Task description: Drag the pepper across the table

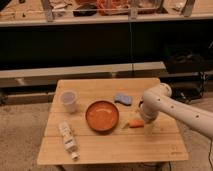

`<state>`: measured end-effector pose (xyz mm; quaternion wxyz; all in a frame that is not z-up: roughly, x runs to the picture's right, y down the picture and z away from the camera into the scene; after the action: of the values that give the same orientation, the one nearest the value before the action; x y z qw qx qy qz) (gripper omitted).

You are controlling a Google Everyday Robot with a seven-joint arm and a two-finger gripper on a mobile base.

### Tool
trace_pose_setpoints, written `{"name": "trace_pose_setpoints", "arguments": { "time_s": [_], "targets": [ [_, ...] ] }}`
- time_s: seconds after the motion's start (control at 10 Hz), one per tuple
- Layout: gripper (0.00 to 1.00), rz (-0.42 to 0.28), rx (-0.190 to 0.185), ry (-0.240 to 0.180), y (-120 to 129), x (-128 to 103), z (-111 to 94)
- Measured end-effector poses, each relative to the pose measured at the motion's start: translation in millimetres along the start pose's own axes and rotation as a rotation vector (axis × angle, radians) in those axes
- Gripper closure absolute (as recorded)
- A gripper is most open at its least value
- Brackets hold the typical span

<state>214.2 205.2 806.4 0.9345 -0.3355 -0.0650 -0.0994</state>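
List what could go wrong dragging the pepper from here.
The gripper sits low at the pepper's end away from the orange bowl, largely hidden by the arm. Pushed toward that bowl, the pepper would likely bump it. Slim and tapered, it may also roll away from the gripper.

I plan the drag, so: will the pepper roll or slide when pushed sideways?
The pepper is slim and tapered, so it probably pivots or rolls in an arc. It looks small, likely light. The pincer hangs close beside it.
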Motion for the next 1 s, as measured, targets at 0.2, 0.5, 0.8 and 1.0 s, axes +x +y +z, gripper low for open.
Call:
{"name": "trace_pose_setpoints", "arguments": {
  "time_s": [0.2, 0.5, 0.8, 1.0],
  "targets": [
    [0.20, 0.009, 0.000, -0.004, -2, 0, 10],
    [0.20, 0.020, -0.002, -0.008, -6, 0, 15],
    [0.20, 0.017, 0.000, -0.011, -10, 0, 20],
    [0.20, 0.021, -0.001, -0.015, -13, 0, 24]
  ]
}}
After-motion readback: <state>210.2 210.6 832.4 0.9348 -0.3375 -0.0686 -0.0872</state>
